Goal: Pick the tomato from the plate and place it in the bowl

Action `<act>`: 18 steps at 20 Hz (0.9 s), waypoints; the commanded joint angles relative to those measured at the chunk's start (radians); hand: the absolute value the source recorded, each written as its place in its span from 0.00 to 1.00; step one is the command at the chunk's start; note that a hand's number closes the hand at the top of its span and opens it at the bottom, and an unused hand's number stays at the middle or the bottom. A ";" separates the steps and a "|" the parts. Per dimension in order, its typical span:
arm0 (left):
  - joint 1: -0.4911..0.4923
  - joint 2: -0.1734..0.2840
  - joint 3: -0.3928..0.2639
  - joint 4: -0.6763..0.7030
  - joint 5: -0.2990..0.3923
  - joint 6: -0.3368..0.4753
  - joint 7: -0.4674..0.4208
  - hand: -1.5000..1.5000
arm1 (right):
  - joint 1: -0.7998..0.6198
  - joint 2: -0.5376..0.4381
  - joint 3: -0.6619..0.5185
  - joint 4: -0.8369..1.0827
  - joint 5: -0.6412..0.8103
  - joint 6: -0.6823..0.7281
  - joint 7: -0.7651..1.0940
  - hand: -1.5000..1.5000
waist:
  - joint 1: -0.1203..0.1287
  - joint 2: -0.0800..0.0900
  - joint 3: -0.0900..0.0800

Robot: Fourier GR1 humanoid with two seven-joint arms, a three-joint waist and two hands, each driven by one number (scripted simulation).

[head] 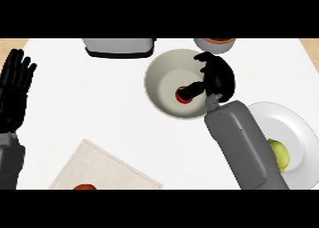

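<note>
Pretty bright and flat all over, white counter [123, 111] nearly washed out, only faint soft shading inside the bowl [163, 84] and under the right forearm [244, 142].

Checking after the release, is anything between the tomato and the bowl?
Nothing visible. The right hand is above the tomato in the bowl, its fingers open. The plate lies to the right, out of the way.
</note>
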 commanded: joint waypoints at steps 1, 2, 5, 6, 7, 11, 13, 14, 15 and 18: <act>0.006 -0.008 -0.006 0.004 0.008 -0.020 -0.024 0.50 | 0.005 0.002 0.011 0.070 -0.120 -0.238 -0.106 0.00 | 0.012 0.003 0.000; -0.017 0.014 0.008 -0.014 0.022 -0.014 0.047 0.50 | 0.023 0.002 -0.027 0.044 -0.117 -0.223 -0.169 0.00 | -0.004 -0.002 0.001; -0.005 0.016 0.017 -0.010 0.011 -0.007 0.020 0.50 | -0.020 -0.005 -0.094 0.093 -0.091 -0.331 -0.276 0.00 | -0.004 -0.001 0.000; -0.005 -0.012 -0.005 0.009 -0.018 0.014 -0.017 0.50 | 0.037 0.002 -0.085 0.091 -0.074 -0.425 -0.297 0.00 | -0.010 0.000 0.000; -0.026 0.005 0.017 0.001 0.005 0.016 0.030 0.50 | 0.029 -0.005 -0.094 0.058 -0.045 -0.439 -0.285 0.00 | -0.016 -0.004 0.000; 0.023 0.017 0.018 -0.011 -0.002 -0.012 0.002 0.50 | 0.070 -0.030 -0.136 -0.029 -0.035 -0.489 -0.250 0.00 | -0.024 -0.008 -0.001; 0.059 0.005 0.024 0.003 0.006 -0.024 -0.037 0.50 | 0.156 -0.076 -0.177 -0.112 -0.099 -0.477 -0.285 0.00 | -0.032 -0.009 -0.001; 0.036 0.033 0.059 -0.031 0.040 -0.025 0.018 0.50 | 0.147 -0.094 -0.185 -0.138 -0.076 -0.460 -0.237 0.00 | -0.029 -0.010 -0.001; 0.069 0.035 0.054 -0.056 0.040 -0.035 0.027 0.50 | 0.182 -0.089 -0.183 -0.222 -0.100 -0.440 -0.216 0.00 | -0.030 -0.012 -0.001; 0.053 -0.023 0.013 -0.018 -0.013 0.012 -0.030 0.50 | 0.310 -0.133 -0.238 -0.319 -0.210 -0.431 -0.296 0.00 | -0.038 -0.010 0.000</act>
